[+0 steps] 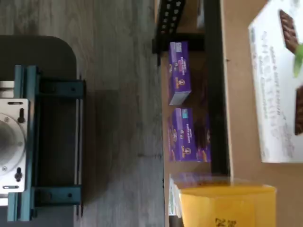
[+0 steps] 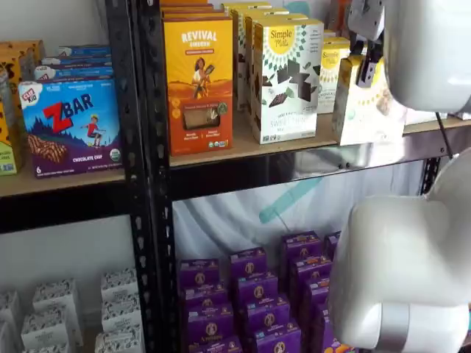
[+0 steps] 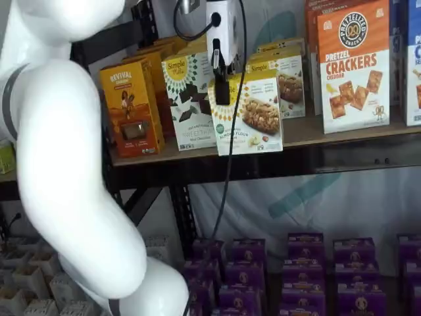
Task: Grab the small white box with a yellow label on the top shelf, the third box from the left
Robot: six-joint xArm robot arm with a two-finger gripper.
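The small white box shows in both shelf views point(image 3: 253, 118) point(image 2: 368, 110), with a yellow top band and a cookie picture. It stands tilted at the front edge of the top shelf point(image 3: 342, 131) point(image 2: 243, 151), forward of the row behind it. My gripper point(image 3: 223, 92) point(image 2: 368, 66) comes down from above, its black fingers closed on the box's top. The wrist view shows the box's yellow top point(image 1: 227, 205) close under the camera, next to the shelf's dark front beam point(image 1: 215, 85).
A taller white Simple Mills box point(image 3: 187, 99) point(image 2: 283, 77) point(image 1: 279, 85) and an orange Revival box point(image 2: 197, 81) stand to the left. A pretzel crackers box point(image 3: 352, 66) stands to the right. Purple boxes point(image 2: 250, 294) point(image 1: 180, 71) fill the lower level. My white arm point(image 3: 59, 164) blocks part of both shelf views.
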